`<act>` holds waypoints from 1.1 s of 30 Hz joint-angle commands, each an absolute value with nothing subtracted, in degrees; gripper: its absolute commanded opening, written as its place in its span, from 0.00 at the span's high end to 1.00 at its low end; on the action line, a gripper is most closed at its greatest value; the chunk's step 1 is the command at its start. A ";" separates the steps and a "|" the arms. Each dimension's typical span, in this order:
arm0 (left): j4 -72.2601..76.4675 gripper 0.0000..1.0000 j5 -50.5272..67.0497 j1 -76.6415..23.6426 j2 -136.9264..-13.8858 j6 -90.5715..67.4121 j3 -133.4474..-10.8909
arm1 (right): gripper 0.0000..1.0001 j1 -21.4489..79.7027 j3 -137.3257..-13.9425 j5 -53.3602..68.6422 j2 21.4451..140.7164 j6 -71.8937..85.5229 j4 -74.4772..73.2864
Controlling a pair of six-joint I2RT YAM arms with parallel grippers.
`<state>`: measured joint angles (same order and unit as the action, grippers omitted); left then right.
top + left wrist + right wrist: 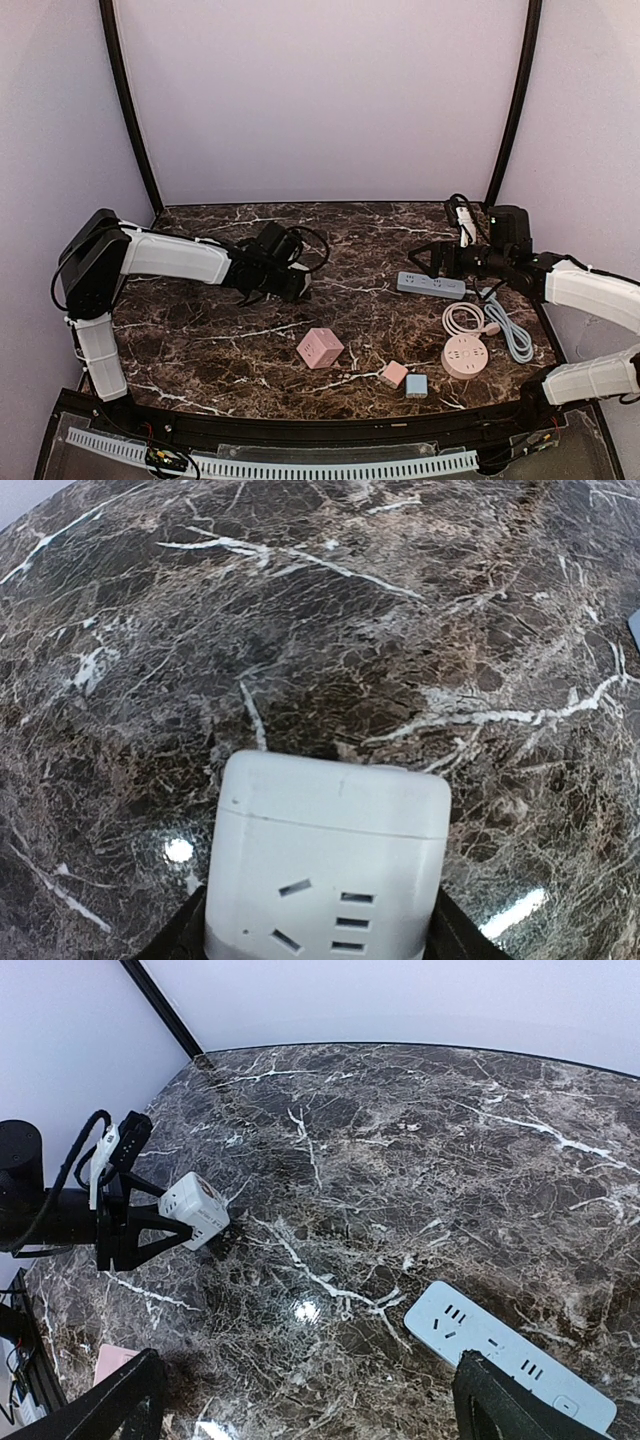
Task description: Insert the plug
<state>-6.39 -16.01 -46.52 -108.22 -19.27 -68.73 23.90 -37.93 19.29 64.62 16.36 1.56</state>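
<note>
White cube-shaped plug block [302,284] sits gripped in the left tool [293,285] at centre-left of the dark marble counter [200,340], with open stone around it. Left wrist view: it fills the bottom edge, clamped between black fingers [182,936]. Right wrist view: the right tool [310,1400] is spread wide above the grey power strip [510,1355] at lower right.

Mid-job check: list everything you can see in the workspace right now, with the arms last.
white cube socket: one, white, in the left gripper, left of centre
power strip: one, pale grey-blue, right rear
large cube: one, pink, centre front
small pink cube: one, pink, right of the large cube
small blue cube: one, blue, beside the small pink cube
round socket: one, pink, front right
cable: one, pale blue, right edge
table: one, dark marble
left gripper: shut on the socket
right gripper: open, by the strip
</note>
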 commanded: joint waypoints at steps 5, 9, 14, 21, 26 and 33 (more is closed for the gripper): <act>-11.54 0.42 -21.75 -47.28 -109.12 -29.65 -71.27 | 0.01 24.28 -39.38 18.28 64.59 16.71 1.15; -11.80 0.41 -21.55 -47.35 -110.05 -30.16 -71.55 | 0.01 24.30 -39.29 18.16 64.36 16.81 1.06; -11.87 0.31 -20.74 -47.42 -110.61 -29.66 -71.72 | 0.01 24.27 -39.07 17.98 64.15 16.78 0.97; -12.04 0.18 -20.15 -48.11 -108.93 -25.78 -70.86 | 0.02 24.27 -38.89 17.83 64.01 16.71 0.90; -11.67 0.18 -17.57 -48.16 -106.96 -19.37 -69.07 | 0.01 24.21 -38.76 17.41 64.06 16.38 0.97; -9.77 0.32 -16.79 -48.16 -106.48 -13.46 -67.47 | 0.01 24.31 -38.89 17.59 64.73 15.13 1.42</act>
<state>-10.26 -18.09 -47.81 -108.99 -18.31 -68.99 23.90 -37.93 17.98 64.60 16.23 0.78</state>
